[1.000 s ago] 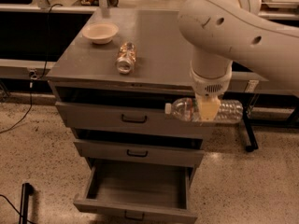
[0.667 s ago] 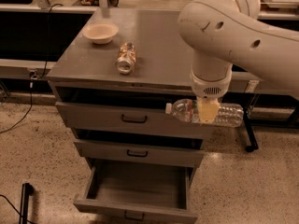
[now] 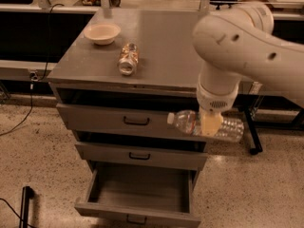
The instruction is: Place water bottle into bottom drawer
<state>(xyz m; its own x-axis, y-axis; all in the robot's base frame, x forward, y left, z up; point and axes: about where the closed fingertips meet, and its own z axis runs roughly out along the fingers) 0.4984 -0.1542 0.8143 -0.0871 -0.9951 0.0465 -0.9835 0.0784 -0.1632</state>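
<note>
My gripper (image 3: pixel 211 123) is shut on the water bottle (image 3: pixel 186 121), a clear ribbed bottle with a white cap. It hangs level, cap to the left, in front of the top drawer's right end. The bottom drawer (image 3: pixel 140 190) is pulled out below and to the left of the bottle, with nothing visible inside. Its black handle (image 3: pixel 136 219) shows at the frame's lower edge. My white arm (image 3: pixel 237 37) comes in from the upper right.
A stubby brown-labelled drink can lies on its side on the grey cabinet top (image 3: pixel 166 46), beside a pale bowl (image 3: pixel 101 33). The two upper drawers (image 3: pixel 135 120) are slightly ajar. A black cable and a black object (image 3: pixel 26 198) lie on the floor at left.
The arm and the held bottle have stayed nearly still, sinking only slightly. The drawers have not moved.
</note>
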